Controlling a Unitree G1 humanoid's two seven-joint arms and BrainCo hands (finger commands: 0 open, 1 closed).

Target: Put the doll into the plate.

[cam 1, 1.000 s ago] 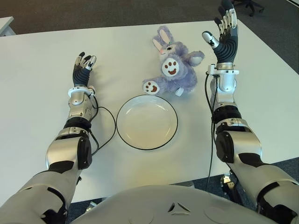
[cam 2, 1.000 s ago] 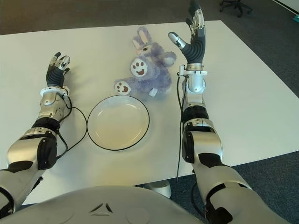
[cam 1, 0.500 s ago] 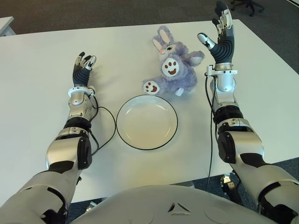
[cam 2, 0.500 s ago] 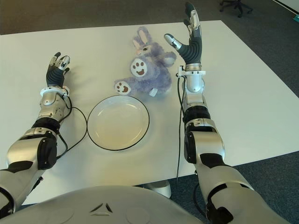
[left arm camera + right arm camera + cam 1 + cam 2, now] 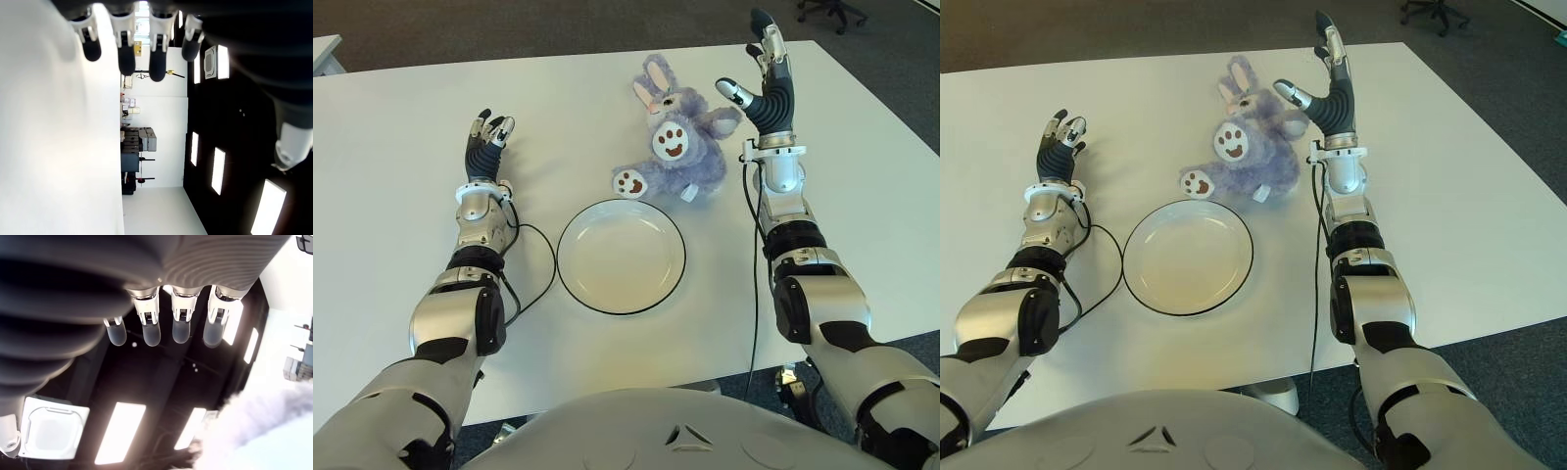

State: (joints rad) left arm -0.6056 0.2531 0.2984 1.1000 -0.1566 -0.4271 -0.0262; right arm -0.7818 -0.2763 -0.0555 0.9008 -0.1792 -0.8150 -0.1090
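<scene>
The doll [image 5: 674,145] lies on the white worktop [image 5: 401,147], just beyond the plate [image 5: 621,256] on its far side and not in it. My right hand [image 5: 766,86] stands just right of the doll, fingers [image 5: 149,336] spread and holding nothing. My left hand [image 5: 486,142] shows well left of the plate, fingers [image 5: 126,58] relaxed and empty.

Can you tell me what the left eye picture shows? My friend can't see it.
A purple bunny doll lies on a white table, just behind an empty plate. The robot's open right hand reaches beside the doll; its left hand is open, far left.
</scene>
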